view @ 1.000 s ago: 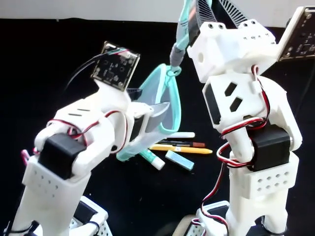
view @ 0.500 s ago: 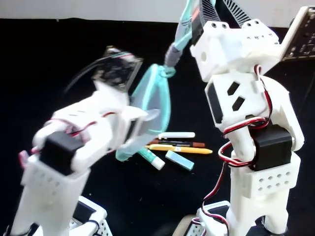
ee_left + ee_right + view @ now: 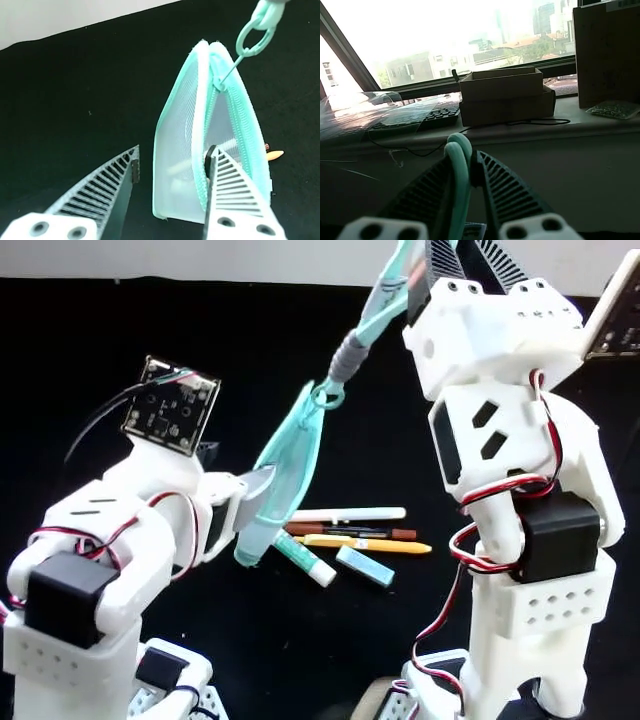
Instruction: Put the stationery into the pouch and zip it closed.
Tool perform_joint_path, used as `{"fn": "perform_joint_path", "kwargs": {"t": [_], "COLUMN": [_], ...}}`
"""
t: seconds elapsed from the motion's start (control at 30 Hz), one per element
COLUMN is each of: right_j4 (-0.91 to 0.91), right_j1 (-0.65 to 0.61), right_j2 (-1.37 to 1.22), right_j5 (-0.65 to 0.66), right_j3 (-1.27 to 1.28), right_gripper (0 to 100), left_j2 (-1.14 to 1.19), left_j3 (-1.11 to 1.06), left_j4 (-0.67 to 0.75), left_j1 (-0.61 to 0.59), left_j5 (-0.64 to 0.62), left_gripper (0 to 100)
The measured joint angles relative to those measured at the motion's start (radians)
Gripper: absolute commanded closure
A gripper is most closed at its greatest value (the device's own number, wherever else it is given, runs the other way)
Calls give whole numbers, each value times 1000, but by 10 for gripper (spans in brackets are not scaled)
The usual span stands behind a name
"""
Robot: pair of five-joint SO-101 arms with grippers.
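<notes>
At centre-left, open left pincer beside dangling mint mesh zip pouch, above pens and markers on black surface. Upper right, right pincer clamped on mint strap. Likely to swing or slip free: hung by strap alone, mouth barely parted.

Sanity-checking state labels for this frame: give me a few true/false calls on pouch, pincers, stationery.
1. The right pincer is shut on the strap of the pouch. True.
2. The left pincer is shut on the pouch. False: it is open, at the pouch.
3. The white pen is inside the pouch. False: it lies on the table.
4. The blue eraser lies on the table. True.
</notes>
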State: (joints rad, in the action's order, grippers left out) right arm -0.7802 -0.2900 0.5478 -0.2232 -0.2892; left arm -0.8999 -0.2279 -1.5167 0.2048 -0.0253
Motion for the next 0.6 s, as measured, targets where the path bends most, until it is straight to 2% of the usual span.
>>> {"fn": "perform_joint_path", "kwargs": {"t": [0.07,0.27,0.33,0.47,0.6], "right_j4": [0,-5,-5,-5,-5], "right_j1": [15,66,74,74,74], "right_j2": [0,0,2,2,2], "right_j5": [0,0,0,0,0], "right_j3": [0,2,0,0,0], "right_gripper": [992,992,992,992,992], "left_j2": [0,5,11,12,11], "left_j3": [2,2,3,29,35], "left_j4": [-5,-6,-6,-6,-6], "left_j1": [-12,-146,-176,-187,-167], "left_j5": [15,146,155,163,164], "left_gripper": [772,774,818,996,995]}}
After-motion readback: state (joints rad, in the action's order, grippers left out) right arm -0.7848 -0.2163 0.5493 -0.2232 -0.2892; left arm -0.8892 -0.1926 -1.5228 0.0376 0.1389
